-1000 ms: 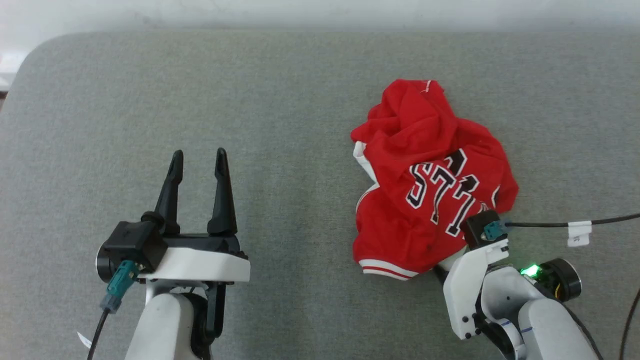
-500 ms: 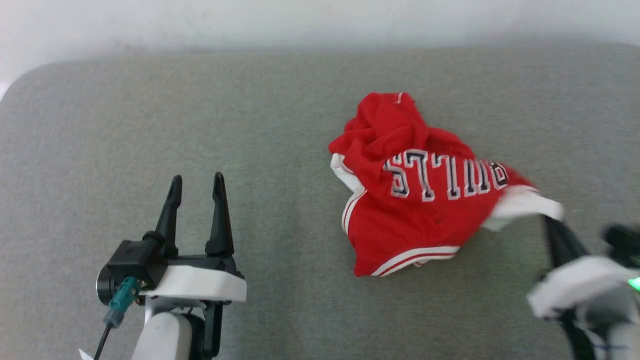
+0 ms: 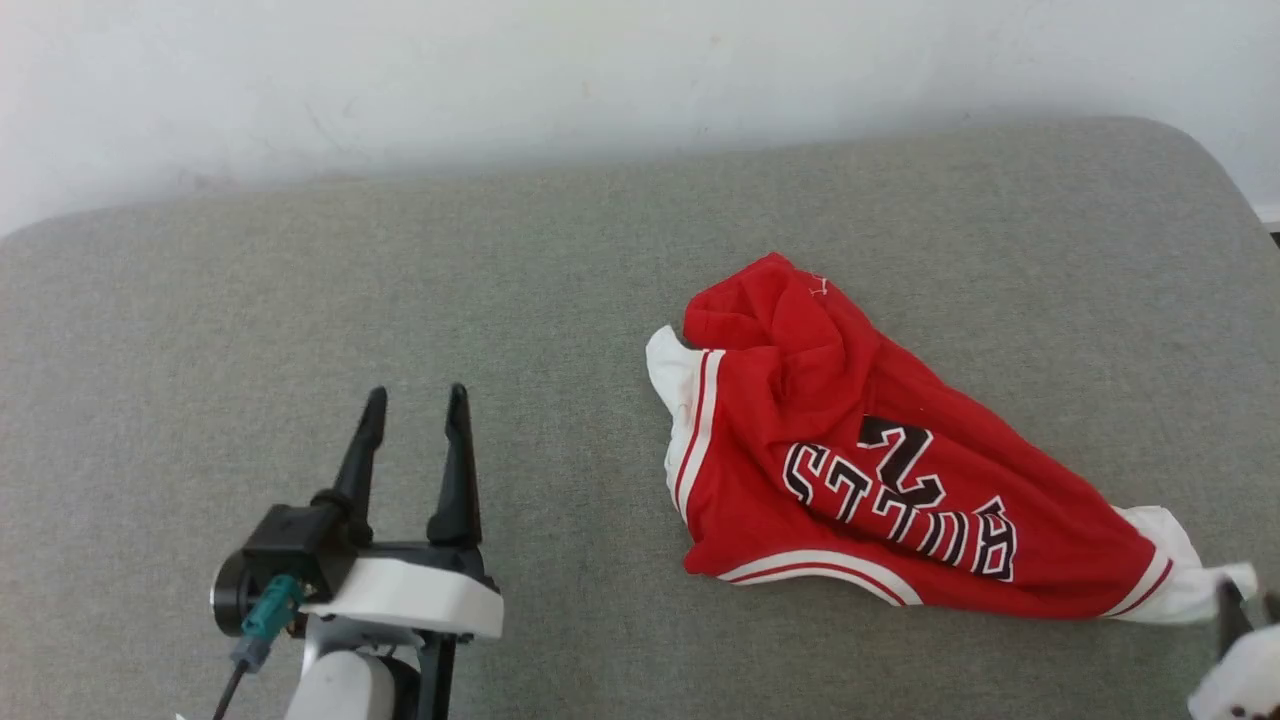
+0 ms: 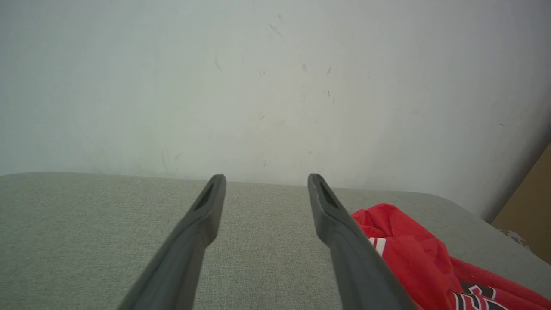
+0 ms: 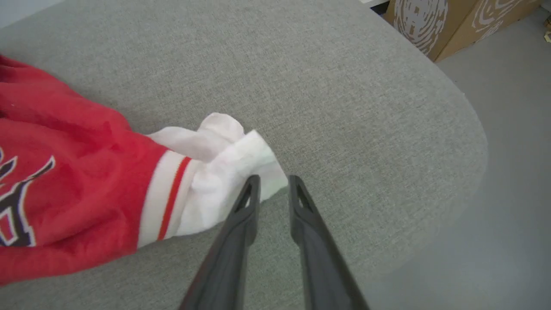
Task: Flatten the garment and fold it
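The garment [image 3: 850, 450], a red jersey with black "BULLS" lettering, lies stretched out toward the lower right across the grey table. It also shows as the garment [image 4: 409, 249] at the lower right of the left wrist view. Its white sleeve [image 5: 224, 172] rests on the table against the tips of my right gripper [image 5: 274, 181]. That gripper's jaws stand a narrow gap apart and do not pinch the cloth. One of its dark fingers [image 3: 1226, 610] shows by the sleeve end. My left gripper [image 3: 416, 398] hovers open and empty well left of the garment, as the left gripper [image 4: 264, 178] confirms.
The grey padded table [image 3: 400, 280] backs onto a white wall [image 3: 500, 80]. Its rounded right edge [image 5: 469, 112] is close beyond the right gripper, with floor [image 5: 516, 129] and cardboard boxes [image 5: 430, 21] past it.
The head camera has shifted. My right gripper took the white sleeve and pulled it out to the right, stretching the bunched garment, then parted its jaws. The left gripper stayed open.
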Robot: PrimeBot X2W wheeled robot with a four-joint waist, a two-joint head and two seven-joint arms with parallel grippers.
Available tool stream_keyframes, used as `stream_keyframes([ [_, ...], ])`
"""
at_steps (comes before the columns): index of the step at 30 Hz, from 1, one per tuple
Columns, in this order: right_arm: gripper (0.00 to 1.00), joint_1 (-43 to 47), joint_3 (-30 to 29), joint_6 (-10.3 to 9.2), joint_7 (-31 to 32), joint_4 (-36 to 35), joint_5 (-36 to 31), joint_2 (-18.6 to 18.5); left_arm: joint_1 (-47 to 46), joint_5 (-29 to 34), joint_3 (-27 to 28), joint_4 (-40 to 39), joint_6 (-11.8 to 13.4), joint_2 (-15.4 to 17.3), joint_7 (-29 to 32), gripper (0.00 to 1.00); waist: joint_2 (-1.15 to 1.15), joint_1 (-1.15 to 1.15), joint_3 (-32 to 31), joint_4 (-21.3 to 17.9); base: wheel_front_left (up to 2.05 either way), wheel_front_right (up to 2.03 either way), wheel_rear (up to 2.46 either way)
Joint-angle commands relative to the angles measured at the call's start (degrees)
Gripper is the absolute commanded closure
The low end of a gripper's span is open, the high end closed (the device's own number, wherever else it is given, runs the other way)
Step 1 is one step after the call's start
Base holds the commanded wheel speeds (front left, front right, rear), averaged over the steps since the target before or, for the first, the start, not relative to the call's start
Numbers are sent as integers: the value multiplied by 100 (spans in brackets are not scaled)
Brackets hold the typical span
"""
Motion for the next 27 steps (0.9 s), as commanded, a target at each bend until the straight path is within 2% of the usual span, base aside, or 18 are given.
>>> stream_keyframes([
  [1, 0, -62, 94, -5, -172, -103, 40, -1, 80, 10, -25, 57, -52, -9, -27, 0, 0, 0, -23, -25, 0, 0, 0],
  [5, 0, -68, 666, -5, -1077, -573, -14, -1, -70, -42, -294, 362, -65, -9, -27, 0, 0, 0, 6, -73, 0, 0, 0],
  [10, 0, -23, 1596, -5, -1982, -943, 47, -1, -720, -73, -971, 1105, -51, -9, 216, 0, 0, 0, 161, -300, 0, 0, 0],
  [15, 0, -29, 2164, -5, -2262, -841, 172, -1, -1441, -276, -1547, 1996, 122, -9, 1231, 0, 0, 0, 313, -600, 0, 0, 0],
  [18, 0, -46, 2349, -5, -2299, -738, 236, -1, -1815, -242, -1818, 2490, 294, -9, 2000, 0, 0, 0, 378, -731, 0, 0, 0],
  [21, 0, -70, 2448, -5, -2320, -665, 276, -1, -2114, -211, -2014, 2857, 361, -9, 2684, 0, 0, 0, 418, -803, 0, 0, 0],
  [24, 0, -105, 2511, -5, -2330, -617, 302, -1, -2343, -201, -2175, 3174, 345, -9, 3329, 0, 0, 0, 444, -832, 0, 0, 0],
  [27, 0, -146, 2558, -5, -2333, -576, 319, -1, -2433, -243, -2360, 3441, 138, -9, 3977, 0, 0, 0, 448, -829, 0, 0, 0],
])
